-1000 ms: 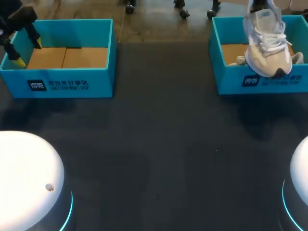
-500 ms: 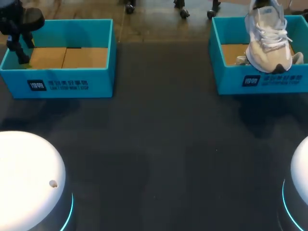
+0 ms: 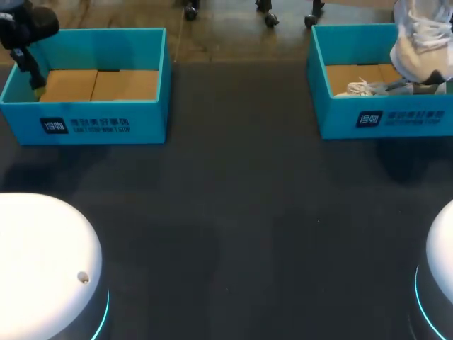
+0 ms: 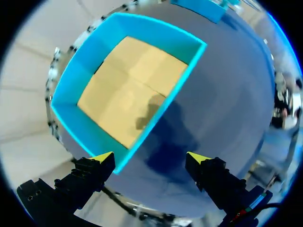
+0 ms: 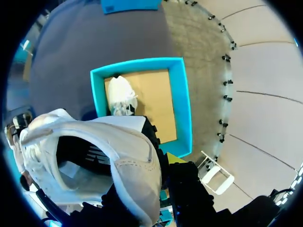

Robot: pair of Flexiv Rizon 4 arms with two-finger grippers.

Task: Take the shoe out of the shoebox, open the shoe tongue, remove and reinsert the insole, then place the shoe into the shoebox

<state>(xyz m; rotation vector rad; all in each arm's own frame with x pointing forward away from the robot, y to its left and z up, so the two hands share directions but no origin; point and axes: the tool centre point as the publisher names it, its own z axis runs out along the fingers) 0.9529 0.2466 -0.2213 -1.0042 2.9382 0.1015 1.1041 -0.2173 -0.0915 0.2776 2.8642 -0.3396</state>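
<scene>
- Shoe [image 3: 419,46]: it hangs in the air over the far right corner of the worktop [image 3: 241,212], above the right box [image 3: 340,120], carried by the right arm. I judge the taking-out step nearly done, with the tongue and insole work all to come.
- To do this step well, bring the shoe toward the bare middle of the worktop, nearer the robot, where both arms can reach it. Keep it high enough to pass the box's near wall. Set it sole-down with the opening up, so the tongue is easy to get at. The hold looks to be on the heel rim alone, so a slow carry should keep it from swinging or slipping.
- Right pincer [image 5: 163,156]: clenched on the shoe's heel rim, the heel wall pinched between its fingers.
- Left pincer [image 4: 150,160]: released, fingers wide apart, grasping nothing, hanging over the left wall of the left box [image 3: 92,106] at the worktop's far left corner.
- A second shoe [image 3: 364,88] lies inside the right box, by its near wall.
</scene>
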